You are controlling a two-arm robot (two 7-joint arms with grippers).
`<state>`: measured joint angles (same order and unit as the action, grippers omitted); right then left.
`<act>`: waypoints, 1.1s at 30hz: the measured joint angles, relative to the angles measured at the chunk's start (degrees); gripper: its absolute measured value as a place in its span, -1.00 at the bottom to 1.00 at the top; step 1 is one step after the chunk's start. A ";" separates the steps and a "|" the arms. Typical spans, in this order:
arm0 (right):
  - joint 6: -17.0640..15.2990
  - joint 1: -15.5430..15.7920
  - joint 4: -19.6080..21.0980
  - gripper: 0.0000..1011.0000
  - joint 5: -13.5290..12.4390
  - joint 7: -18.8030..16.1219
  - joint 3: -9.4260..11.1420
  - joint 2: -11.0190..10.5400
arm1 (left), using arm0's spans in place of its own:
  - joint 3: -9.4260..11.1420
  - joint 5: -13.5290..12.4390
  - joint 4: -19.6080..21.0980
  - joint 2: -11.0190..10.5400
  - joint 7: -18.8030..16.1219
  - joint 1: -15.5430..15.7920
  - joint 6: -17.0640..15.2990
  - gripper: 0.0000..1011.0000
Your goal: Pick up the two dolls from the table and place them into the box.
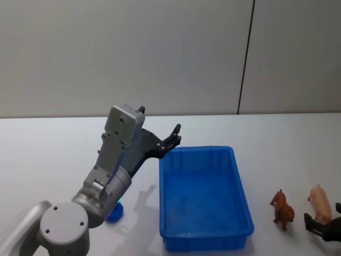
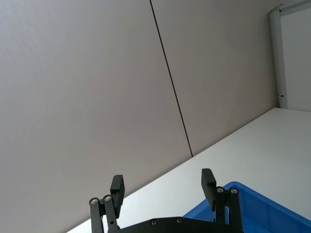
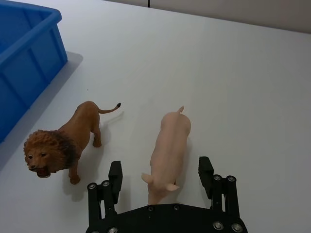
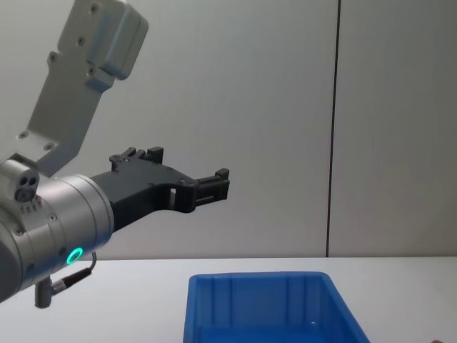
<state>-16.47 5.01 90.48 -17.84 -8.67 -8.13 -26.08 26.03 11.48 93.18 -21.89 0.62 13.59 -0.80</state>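
White table, grey panelled wall behind blue box

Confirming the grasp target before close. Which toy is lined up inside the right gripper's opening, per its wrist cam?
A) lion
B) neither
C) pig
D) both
C: in the right wrist view the pig has its head end in the gap of the open right gripper, while the lion stands off to one side, outside that gap.
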 joint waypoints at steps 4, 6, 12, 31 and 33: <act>0.02 -0.49 -0.90 0.80 -0.02 -0.14 -0.20 0.42 | 0.00 0.00 0.00 0.00 0.00 0.00 0.00 0.98; 0.06 -0.68 -1.25 0.68 -0.02 -0.17 -0.26 0.59 | 0.00 0.00 0.00 0.00 0.00 0.00 0.00 0.98; 0.38 -1.29 -2.38 0.36 0.06 -0.23 -0.41 1.03 | 0.00 0.00 0.00 0.00 0.00 0.00 0.00 0.98; 5.29 -2.01 -1.90 -0.28 3.27 0.04 -0.30 1.06 | 0.00 0.00 0.00 0.00 0.00 0.00 0.00 0.98; 6.14 -2.14 -1.32 -0.28 3.65 -0.35 -0.24 1.00 | 0.00 0.00 0.00 0.00 0.00 0.00 0.00 0.98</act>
<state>-10.32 2.87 89.16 -14.19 -9.02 -8.38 -25.08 26.03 11.48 93.18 -21.89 0.63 13.59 -0.79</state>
